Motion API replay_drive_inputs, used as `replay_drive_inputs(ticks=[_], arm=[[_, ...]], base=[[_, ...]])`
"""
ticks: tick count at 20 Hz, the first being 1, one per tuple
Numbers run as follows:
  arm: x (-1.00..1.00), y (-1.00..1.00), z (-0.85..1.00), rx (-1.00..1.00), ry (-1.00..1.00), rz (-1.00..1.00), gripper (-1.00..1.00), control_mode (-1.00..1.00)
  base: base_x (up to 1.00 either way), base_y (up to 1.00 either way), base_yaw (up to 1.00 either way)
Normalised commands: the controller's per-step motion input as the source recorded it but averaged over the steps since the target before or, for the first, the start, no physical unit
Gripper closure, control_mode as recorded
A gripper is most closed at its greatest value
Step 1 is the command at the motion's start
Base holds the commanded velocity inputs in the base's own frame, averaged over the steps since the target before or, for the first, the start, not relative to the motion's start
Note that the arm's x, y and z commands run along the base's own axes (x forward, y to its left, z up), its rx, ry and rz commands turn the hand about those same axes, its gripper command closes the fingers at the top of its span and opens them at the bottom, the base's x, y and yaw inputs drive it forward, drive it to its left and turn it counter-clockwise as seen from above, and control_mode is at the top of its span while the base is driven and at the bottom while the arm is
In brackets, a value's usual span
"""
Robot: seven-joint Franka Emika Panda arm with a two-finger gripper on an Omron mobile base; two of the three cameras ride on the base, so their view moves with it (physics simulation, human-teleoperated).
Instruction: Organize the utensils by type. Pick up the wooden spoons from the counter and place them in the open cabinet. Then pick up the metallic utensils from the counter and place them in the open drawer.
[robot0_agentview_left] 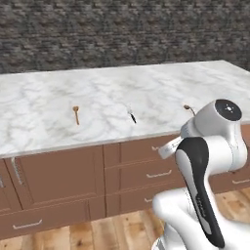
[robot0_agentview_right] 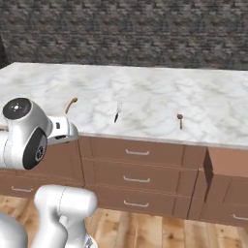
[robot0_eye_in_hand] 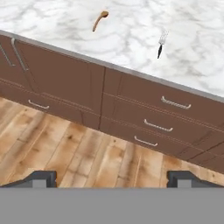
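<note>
i'm looking down from the base at a long marble counter [robot0_agentview_left: 112, 97] with a dark stone wall [robot0_agentview_left: 122, 29] behind it. i count three utensils on it. two are wooden spoons: one wooden spoon [robot0_agentview_left: 76, 114] lies toward the left in the left base view, its bowl pointing away from me, and the same one shows at the upper left of the hand view [robot0_eye_in_hand: 100, 20]. the second wooden spoon [robot0_agentview_right: 180, 120] sits nearer the front edge on the right side of the right base view; in the left base view it is just peeking out beside the arm's elbow [robot0_agentview_left: 188, 108]. between the two spoons lies one metal fork [robot0_agentview_left: 131, 114], dark handle toward me and tines away (the tines read clearly in the hand view [robot0_eye_in_hand: 161, 42], less so from the base).

all three are well apart from one another and none is touched by anything.

below the counter are brown drawer fronts with pale handles [robot0_agentview_right: 137, 153]; at the far right of the right base view one drawer [robot0_agentview_right: 227, 167] stands pulled out from the row.

the gripper [robot0_eye_in_hand: 112, 178] is held well short of the counter, above the wood floor [robot0_eye_in_hand: 78, 153], facing the cabinet fronts. its two dark fingertips [robot0_eye_in_hand: 43, 177] stand far apart at the bottom of the hand view, spread wide with nothing between them.
</note>
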Motion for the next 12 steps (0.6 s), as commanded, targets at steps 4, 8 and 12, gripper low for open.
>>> replay_drive_inputs(ticks=[4,8,12], arm=[[0.0,0.0,0.0,0.0,0.0,0.0,-1.0,1.0],[0.0,0.0,0.0,0.0,0.0,0.0,-1.0,1.0],[0.0,0.0,0.0,0.0,0.0,0.0,-1.0,1.0]], base=[[0.44,0.96,-0.13],[0.48,0.9,-0.09],[0.9,0.61,-0.19]])
